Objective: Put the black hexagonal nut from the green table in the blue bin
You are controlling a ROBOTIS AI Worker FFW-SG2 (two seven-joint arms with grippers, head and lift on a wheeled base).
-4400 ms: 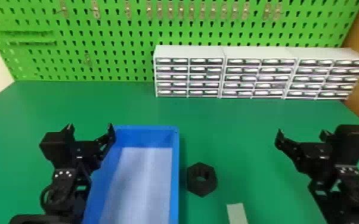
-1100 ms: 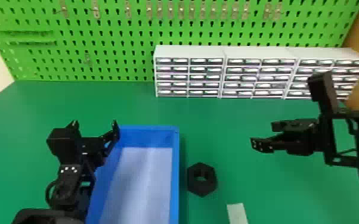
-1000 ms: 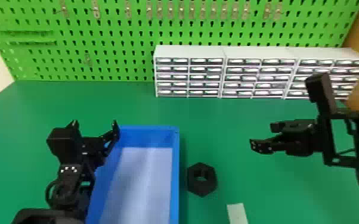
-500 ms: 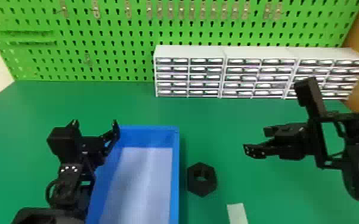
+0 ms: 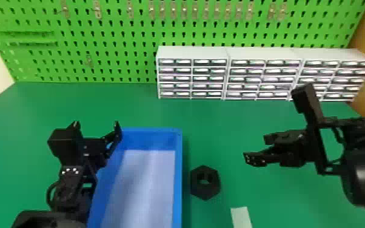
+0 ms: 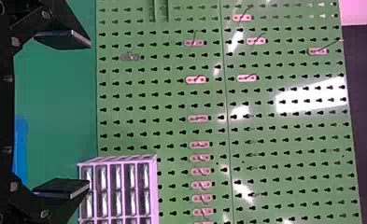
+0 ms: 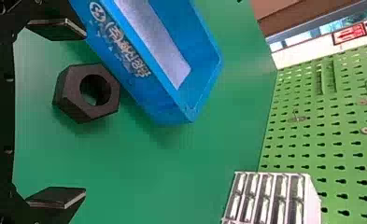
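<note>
Green table (image 5: 130, 106) out back, blue bin (image 5: 177, 182) on it. Right gripper (image 5: 254, 148) just edged inward, fingers spread, so a grab's probably next imo. Left gripper (image 5: 96, 123) is parked, also spread. Black hexagonal nut (image 5: 204, 194) still sits beside the bin.

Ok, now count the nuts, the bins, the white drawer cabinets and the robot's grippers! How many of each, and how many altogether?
Black nut: 1
Blue bin: 1
White drawer cabinets: 3
Grippers, left gripper and right gripper: 2
Total: 7
</note>
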